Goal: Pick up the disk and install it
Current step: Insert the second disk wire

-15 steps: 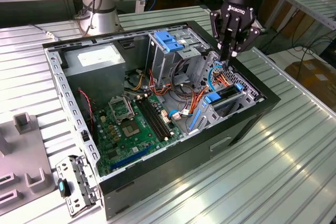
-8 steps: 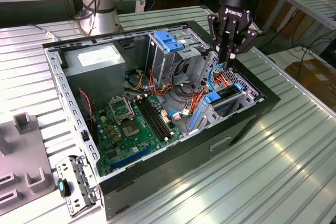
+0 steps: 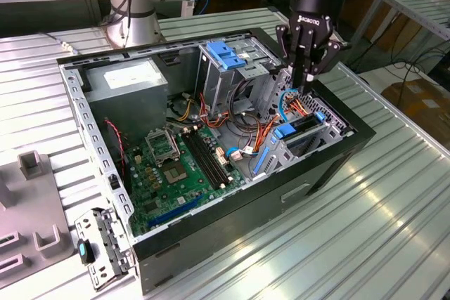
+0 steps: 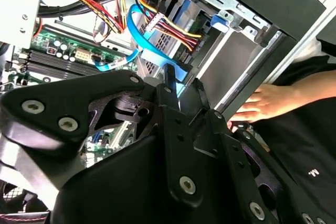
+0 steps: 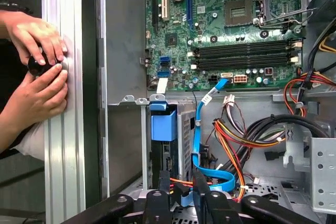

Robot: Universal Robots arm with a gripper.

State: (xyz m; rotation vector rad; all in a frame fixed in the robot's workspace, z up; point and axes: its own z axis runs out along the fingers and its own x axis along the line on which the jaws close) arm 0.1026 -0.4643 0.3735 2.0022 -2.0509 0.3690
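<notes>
One gripper [image 3: 306, 88], one disk [image 3: 304, 130], two hands [image 5: 38, 72]. Hovers just above the drive cage [image 3: 330, 131], fingers [image 4: 169, 80] narrowly parted, clasping nothing. Sits on edge inside that cage at the exterior view's right, long axis level, running between two blue end tabs [image 3: 284, 131] along the case wall [image 3: 232, 223].

An open computer case [image 3: 211, 223] lies on a ribbed metal table [image 3: 365, 230]. Inside sit a green motherboard [image 3: 176, 166], a grey power supply [image 3: 130, 82] and bundled coloured cables [image 5: 236, 135].
</notes>
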